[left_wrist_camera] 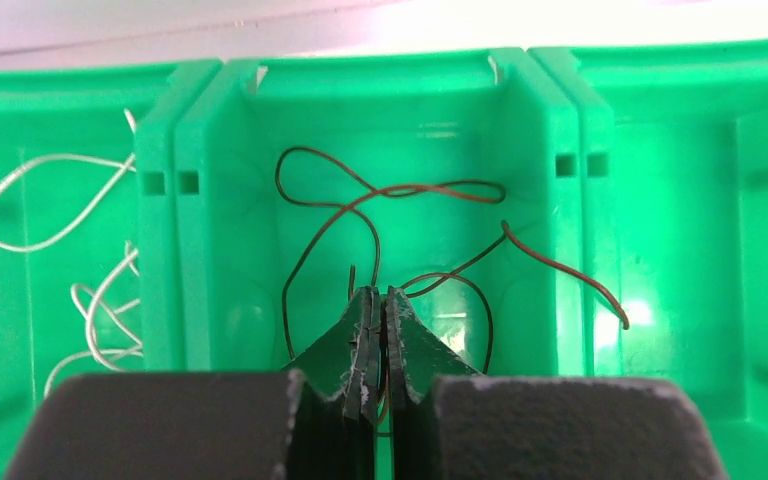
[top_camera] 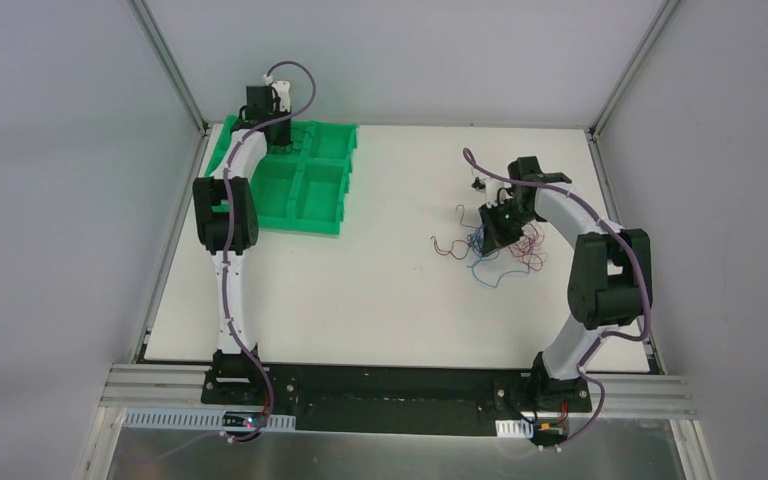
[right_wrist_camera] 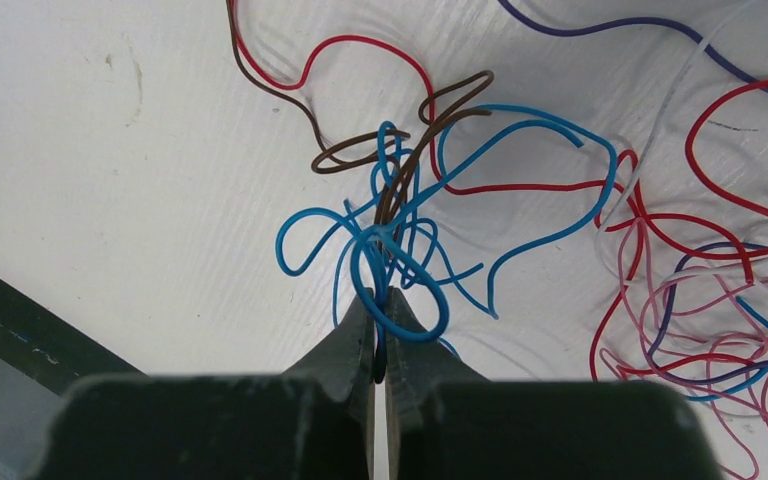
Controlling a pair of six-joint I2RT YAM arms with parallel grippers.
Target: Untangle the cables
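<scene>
Left arm (top_camera: 232, 310): white tubular links between bulky black joint housings.
Right arm (top_camera: 572, 212): the same white links and black housings.
Wiring (top_camera: 480, 170): a thin purple-grey lead along each arm.
Bases (top_camera: 232, 370): black blocks.
Left tool (left_wrist_camera: 380, 293): dark wedge-shaped fingers (left_wrist_camera: 345, 350) with pale scuffs along the inner edges, matte black blocks behind.
Right tool (right_wrist_camera: 380, 297): dark wedge fingers, matte black body.
</scene>
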